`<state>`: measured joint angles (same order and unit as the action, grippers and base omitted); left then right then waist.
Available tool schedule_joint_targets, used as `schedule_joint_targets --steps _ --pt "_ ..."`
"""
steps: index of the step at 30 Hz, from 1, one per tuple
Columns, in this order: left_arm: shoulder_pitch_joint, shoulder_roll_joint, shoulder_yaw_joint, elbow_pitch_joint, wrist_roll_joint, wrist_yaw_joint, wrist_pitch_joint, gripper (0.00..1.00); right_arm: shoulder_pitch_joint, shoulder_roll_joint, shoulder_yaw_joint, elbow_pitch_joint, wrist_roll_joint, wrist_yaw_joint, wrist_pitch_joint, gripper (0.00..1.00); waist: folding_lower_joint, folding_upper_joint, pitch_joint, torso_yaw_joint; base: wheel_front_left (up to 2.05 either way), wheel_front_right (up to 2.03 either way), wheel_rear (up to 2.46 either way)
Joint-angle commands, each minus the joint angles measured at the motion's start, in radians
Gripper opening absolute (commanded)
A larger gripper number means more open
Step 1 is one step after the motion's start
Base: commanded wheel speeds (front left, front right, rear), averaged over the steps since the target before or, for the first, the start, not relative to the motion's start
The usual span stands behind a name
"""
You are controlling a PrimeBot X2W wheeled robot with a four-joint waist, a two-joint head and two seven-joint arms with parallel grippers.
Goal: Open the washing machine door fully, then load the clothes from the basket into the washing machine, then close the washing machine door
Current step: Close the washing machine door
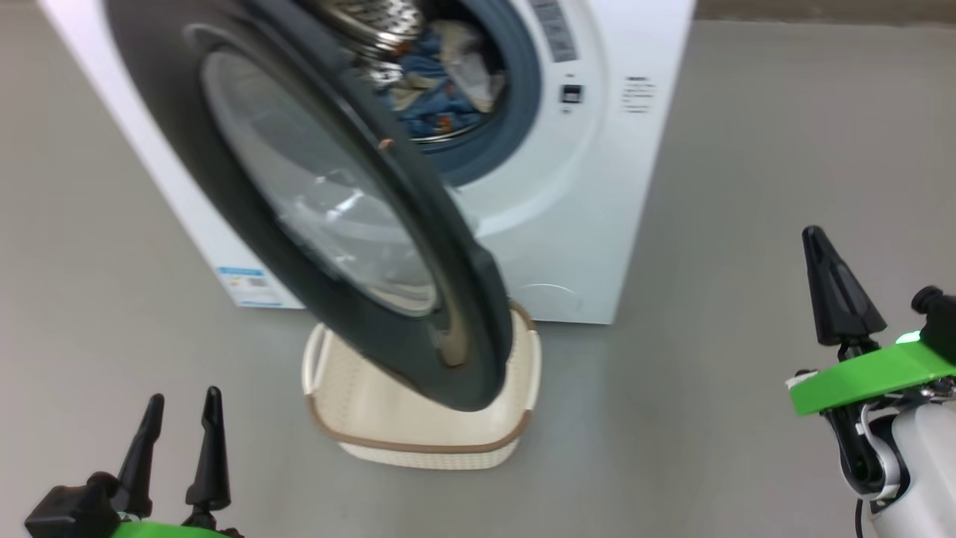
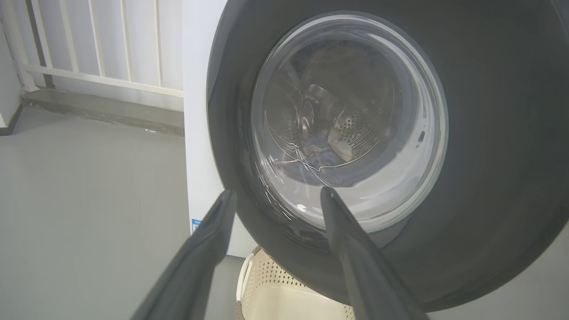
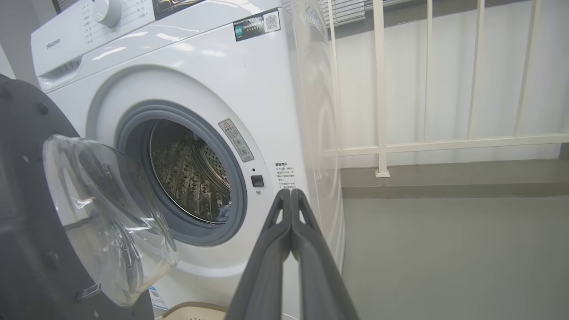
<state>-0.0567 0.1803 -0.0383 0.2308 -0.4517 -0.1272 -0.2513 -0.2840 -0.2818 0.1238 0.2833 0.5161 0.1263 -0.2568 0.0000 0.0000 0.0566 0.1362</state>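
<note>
Left gripper (image 1: 183,400), at the lower left of the head view, is seen with fingers spread and nothing between them. The right gripper (image 1: 814,239), at the right edge, is pinched shut on nothing. The clothes (image 1: 437,97), soft crumpled blue, are lodged in the steel drum (image 1: 373,26) at top centre. The basket (image 1: 388,426), perforated cream plastic with a brown rim, looks empty beneath the half-open washing machine door (image 1: 314,217).

Closing is judged the step in hand. In the left wrist view the door is faced squarely. A push is best laid on its hard, glossy black surround near the free edge, not on the slick bulging glass window (image 2: 351,111).

In the right wrist view the washing machine (image 3: 249,80) is shown at upper left. Its grey rubber gasket (image 3: 173,111) should be checked for trapped cloth.
</note>
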Motion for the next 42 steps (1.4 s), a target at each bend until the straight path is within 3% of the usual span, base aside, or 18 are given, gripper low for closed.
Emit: schedule_joint_targets --steps 1,12,19,26,34,42 --pt "-0.029 0.023 0.026 -0.012 -0.001 -0.003 -0.010 1.00 -0.039 -0.019 0.017 -0.034 0.031 0.004 -0.005 0.00 0.0000 0.0000 -0.018 0.088 0.00 0.00 0.00" --pt "-0.030 0.012 -0.009 0.001 -0.011 -0.003 -0.010 1.00 -0.110 -0.027 0.065 -0.088 0.072 0.004 -0.005 0.00 0.0000 0.0000 -0.019 0.251 0.00 0.00 0.00" --pt "-0.036 0.004 -0.020 0.006 -0.015 -0.003 -0.010 1.00 -0.203 -0.019 0.133 -0.164 0.110 0.004 -0.005 0.00 0.0000 0.0000 0.001 0.313 0.00 0.00 0.00" --pt "-0.046 -0.003 -0.027 0.013 -0.016 -0.003 -0.010 1.00 -0.269 -0.030 0.235 -0.240 0.106 0.004 -0.005 0.00 0.0000 0.0000 0.009 0.340 0.00 0.00 0.00" --pt "-0.037 -0.005 -0.018 0.017 -0.016 -0.003 -0.010 1.00 -0.204 -0.011 0.313 -0.326 0.078 0.004 -0.005 0.00 0.0000 0.0000 0.003 0.347 0.00 0.00 0.00" --pt "-0.046 -0.008 -0.018 0.018 -0.015 -0.003 -0.010 1.00 -0.170 -0.035 0.486 -0.232 0.094 0.004 -0.005 0.00 0.0000 0.0000 0.006 0.324 0.00 0.00 0.00"
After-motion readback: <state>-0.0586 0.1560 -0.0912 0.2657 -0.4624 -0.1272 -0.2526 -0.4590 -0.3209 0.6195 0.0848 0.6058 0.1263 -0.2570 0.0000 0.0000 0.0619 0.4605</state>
